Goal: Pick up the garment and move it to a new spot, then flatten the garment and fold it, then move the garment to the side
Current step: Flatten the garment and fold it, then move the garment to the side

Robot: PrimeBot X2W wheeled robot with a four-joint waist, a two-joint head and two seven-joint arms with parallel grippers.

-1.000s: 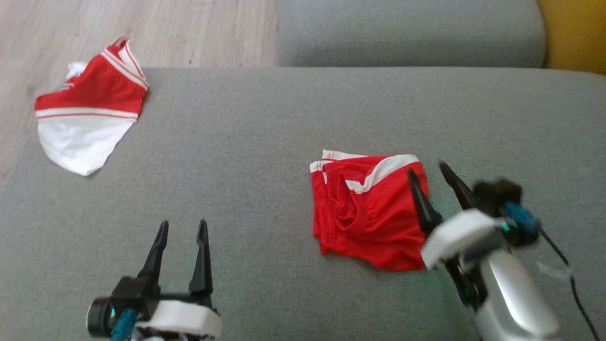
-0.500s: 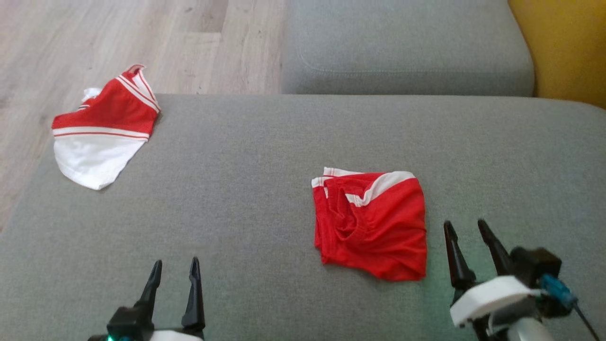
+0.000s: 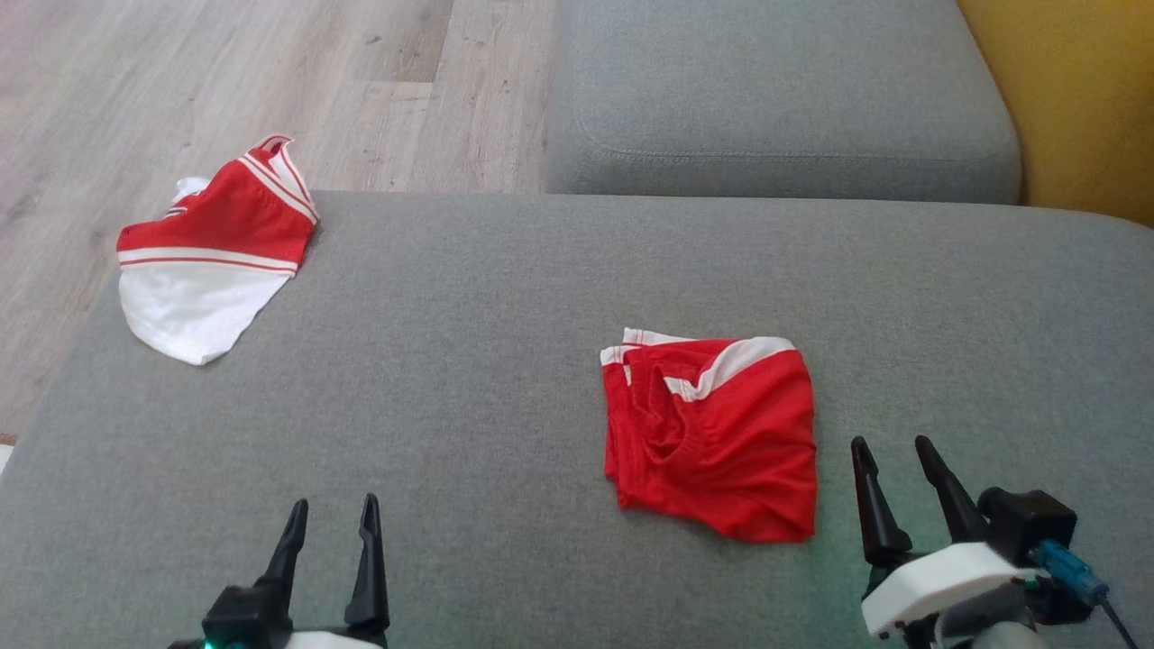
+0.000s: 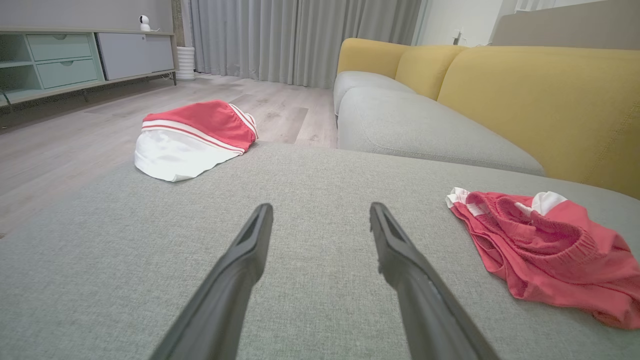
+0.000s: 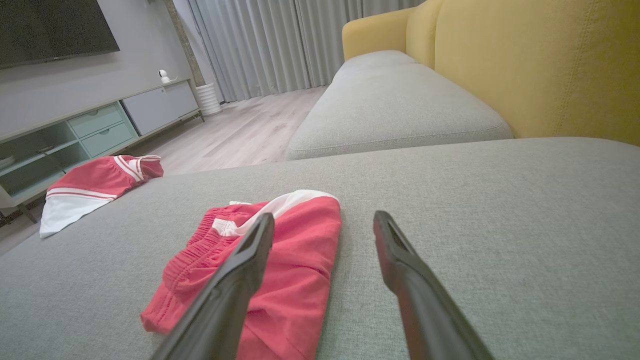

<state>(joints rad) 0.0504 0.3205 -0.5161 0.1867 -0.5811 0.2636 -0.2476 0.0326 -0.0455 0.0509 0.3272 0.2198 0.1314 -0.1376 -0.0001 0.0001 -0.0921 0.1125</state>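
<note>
Red shorts with white trim (image 3: 712, 433) lie folded into a rough square on the grey seat cushion (image 3: 487, 361), right of centre; they also show in the left wrist view (image 4: 550, 250) and the right wrist view (image 5: 300, 250). A red and white top (image 3: 207, 261) lies crumpled at the cushion's far left corner, partly over the edge (image 4: 195, 135) (image 5: 90, 187). My right gripper (image 3: 891, 442) is open just right of the shorts' near corner, empty (image 5: 324, 215). The left gripper (image 3: 334, 502) stands open and empty near the front edge, well left of the shorts (image 4: 321, 207).
A second grey seat cushion (image 3: 775, 99) adjoins at the back, with the yellow sofa back (image 3: 1064, 90) on the right. Wooden floor (image 3: 180, 90) lies beyond the cushion's left and far edges. A low cabinet (image 4: 65, 60) stands across the room.
The right gripper has drawn back from over the shorts' right edge to the lower right, clear of them. The head view has shifted, so both garments sit slightly lower in it.
</note>
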